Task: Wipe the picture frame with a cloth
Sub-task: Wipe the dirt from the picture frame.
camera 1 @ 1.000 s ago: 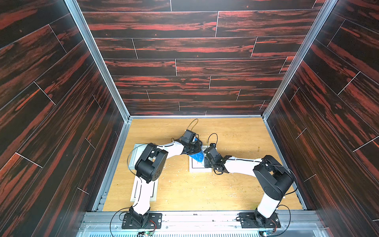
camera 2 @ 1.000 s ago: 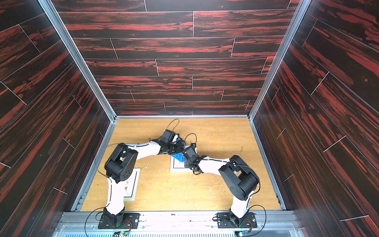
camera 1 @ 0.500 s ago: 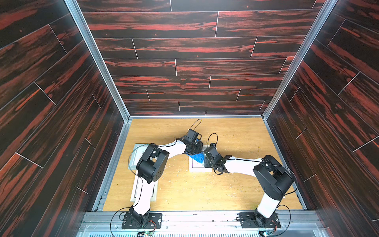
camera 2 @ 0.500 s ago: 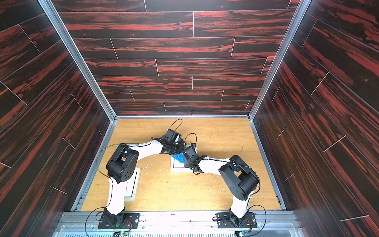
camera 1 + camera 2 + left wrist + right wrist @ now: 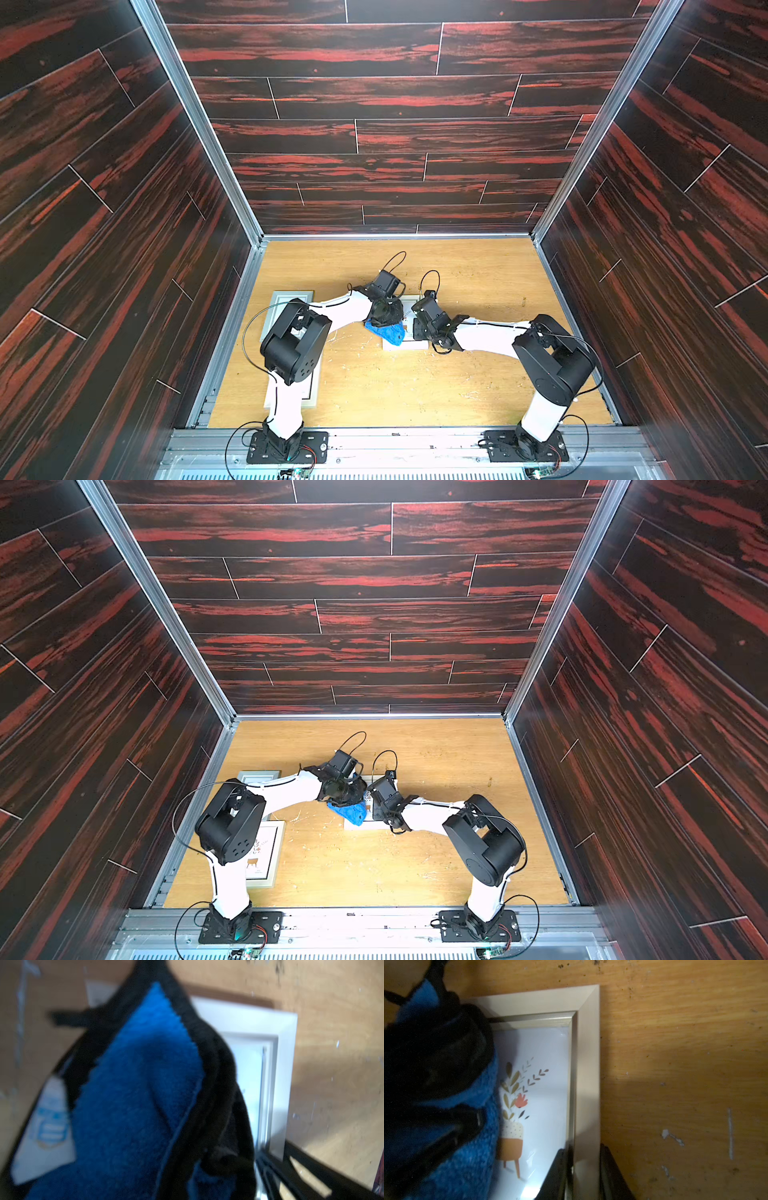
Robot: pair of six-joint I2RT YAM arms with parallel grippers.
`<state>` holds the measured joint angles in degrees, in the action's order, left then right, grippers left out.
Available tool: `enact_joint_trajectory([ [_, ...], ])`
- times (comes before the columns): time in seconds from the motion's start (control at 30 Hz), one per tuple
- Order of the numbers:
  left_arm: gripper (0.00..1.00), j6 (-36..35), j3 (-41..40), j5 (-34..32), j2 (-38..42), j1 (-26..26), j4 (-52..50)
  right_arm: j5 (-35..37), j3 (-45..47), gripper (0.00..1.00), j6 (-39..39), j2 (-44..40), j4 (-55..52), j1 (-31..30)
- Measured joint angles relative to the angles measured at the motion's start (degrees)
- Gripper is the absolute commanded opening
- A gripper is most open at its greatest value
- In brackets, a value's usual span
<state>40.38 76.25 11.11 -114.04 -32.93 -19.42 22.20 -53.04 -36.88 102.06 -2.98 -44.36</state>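
Observation:
A pale picture frame [image 5: 409,345] [image 5: 365,826] with a potted-plant print lies flat mid-table. In both top views my left gripper [image 5: 387,316] [image 5: 345,792] hovers over its left part, shut on the bright blue cloth [image 5: 389,332] [image 5: 352,812], which drapes onto the frame. The left wrist view is mostly filled by the cloth [image 5: 135,1095], which hides the jaws; the frame's corner [image 5: 284,1059] shows beyond it. My right gripper [image 5: 584,1153] is shut on the frame's side rail [image 5: 587,1064], one finger [image 5: 556,1172] on the glass side and one outside. The cloth [image 5: 467,1157] covers the print's near left part.
Two more picture frames lie at the table's left, one grey [image 5: 286,300] near the wall and one [image 5: 264,854] partly under my left arm. Dark wood walls close in three sides. A metal rail [image 5: 395,440] runs along the front.
My left gripper has dragged the cloth a little toward the frame's near left part. The right gripper has kept its hold on the frame without moving.

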Motion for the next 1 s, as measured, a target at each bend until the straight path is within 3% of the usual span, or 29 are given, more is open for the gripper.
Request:
enact_joint_trajectory([
  [0.13, 0.03, -0.02, 1.44, -1.55, -0.57, 1.05, -0.37, 0.11, 0.0, 0.0, 0.02, 0.0, 0.0, 0.0],
  [0.4, 0.03, 5.86, -12.7, -0.42, 8.28, -3.48, 5.07, 0.07, 0.0, 0.0, 0.02, 0.0, 0.04, 0.0],
  [0.83, 0.03, 14.64, -13.29, 4.33, 4.63, -4.48, 18.01, 0.57, 0.0, 0.0, -0.22, 0.0, -0.11, 0.13],
  [1.0, 0.03, 14.67, -17.2, 4.87, 6.84, -2.08, 20.31, 0.7, 0.0, 0.0, -0.22, 0.0, -0.22, 0.11],
])
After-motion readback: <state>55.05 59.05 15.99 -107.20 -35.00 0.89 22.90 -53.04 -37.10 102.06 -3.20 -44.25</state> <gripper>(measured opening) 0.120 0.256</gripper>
